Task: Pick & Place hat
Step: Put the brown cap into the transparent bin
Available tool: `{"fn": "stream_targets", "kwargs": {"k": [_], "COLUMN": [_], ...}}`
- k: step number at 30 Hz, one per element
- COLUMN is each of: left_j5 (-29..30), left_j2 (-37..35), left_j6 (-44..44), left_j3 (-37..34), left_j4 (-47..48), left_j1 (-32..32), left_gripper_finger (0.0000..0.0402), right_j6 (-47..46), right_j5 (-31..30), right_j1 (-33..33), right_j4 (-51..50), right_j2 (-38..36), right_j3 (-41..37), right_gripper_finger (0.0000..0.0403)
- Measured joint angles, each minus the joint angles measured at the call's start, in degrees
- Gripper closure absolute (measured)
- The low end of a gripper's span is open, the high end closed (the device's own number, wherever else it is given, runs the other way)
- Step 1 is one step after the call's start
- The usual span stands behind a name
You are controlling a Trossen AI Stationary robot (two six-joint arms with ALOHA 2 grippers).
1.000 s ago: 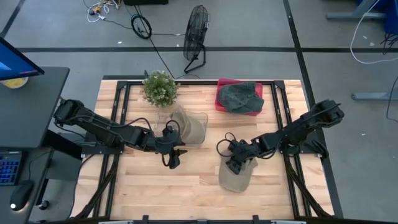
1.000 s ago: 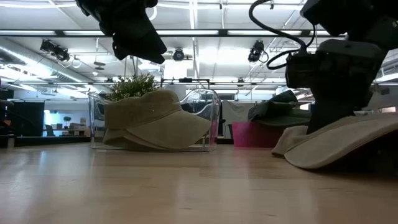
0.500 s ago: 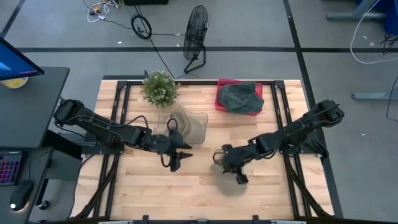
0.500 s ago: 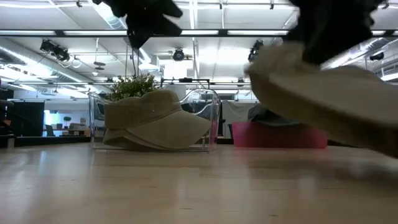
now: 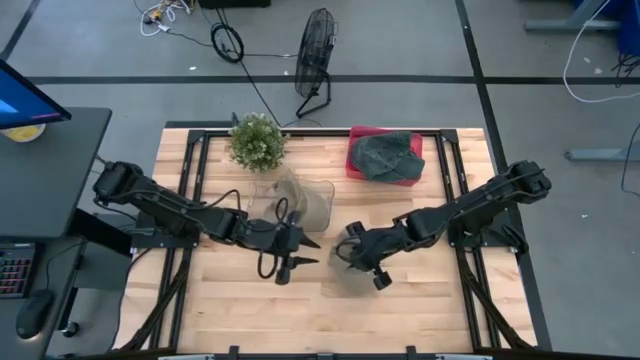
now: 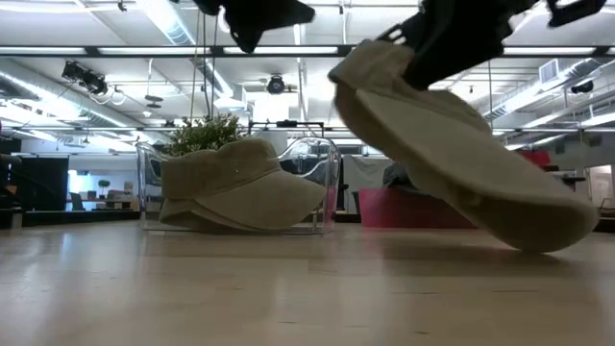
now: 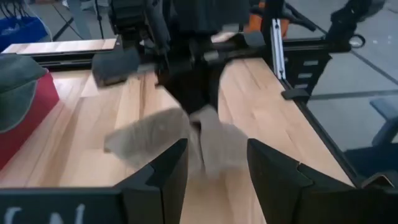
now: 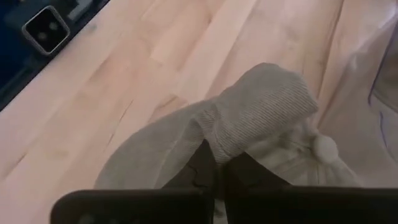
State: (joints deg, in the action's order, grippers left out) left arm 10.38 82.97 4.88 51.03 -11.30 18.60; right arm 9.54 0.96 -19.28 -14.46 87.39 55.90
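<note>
The right hand [image 5: 352, 256], mid-frame, is clenched on a tan hat [image 6: 461, 159] lifted off the bench [image 5: 420, 300]. The left hand [image 7: 214, 165] hovers spread nearby. The thin pinch on soft fabric could slip, dropping the hat.

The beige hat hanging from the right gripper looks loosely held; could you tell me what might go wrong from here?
1. The right gripper pinches only a small fold of the beige hat, which dangles tilted above the table, so it may slip out.
2. The left gripper, open, hovers close to the hat, so the arms could collide.
3. The clear bin already holds hats, so another may snag on its rim.
</note>
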Motion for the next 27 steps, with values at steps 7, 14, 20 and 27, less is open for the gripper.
{"fn": "stream_targets", "kwargs": {"k": [7, 14, 20, 27], "left_j5": [-0.17, -0.08, 0.31, -0.24], "left_j2": [6.13, 13.42, 15.28, 16.93], "left_j6": [1.73, 2.17, 2.25, 6.56], "left_j3": [2.35, 6.61, 7.6, 7.58], "left_j4": [-2.35, -2.44, -2.03, -2.09], "left_j1": [-0.82, -0.82, -1.93, -2.18], "left_gripper_finger": [0.0192, 0.017, 0.0176, 0.0187], "right_j6": [1.02, 4.45, 4.56, 7.58], "right_j5": [0.01, 0.11, 0.01, -0.01], "right_j1": [1.66, 1.62, 1.23, 1.09], "right_j4": [0.64, 1.55, 1.74, 2.89], "right_j2": [1.42, 1.64, 1.64, 1.64], "right_j3": [0.0, 0.0, 0.0, 0.0], "right_gripper_finger": [0.0392, 0.0392, 0.0392, 0.0392]}}
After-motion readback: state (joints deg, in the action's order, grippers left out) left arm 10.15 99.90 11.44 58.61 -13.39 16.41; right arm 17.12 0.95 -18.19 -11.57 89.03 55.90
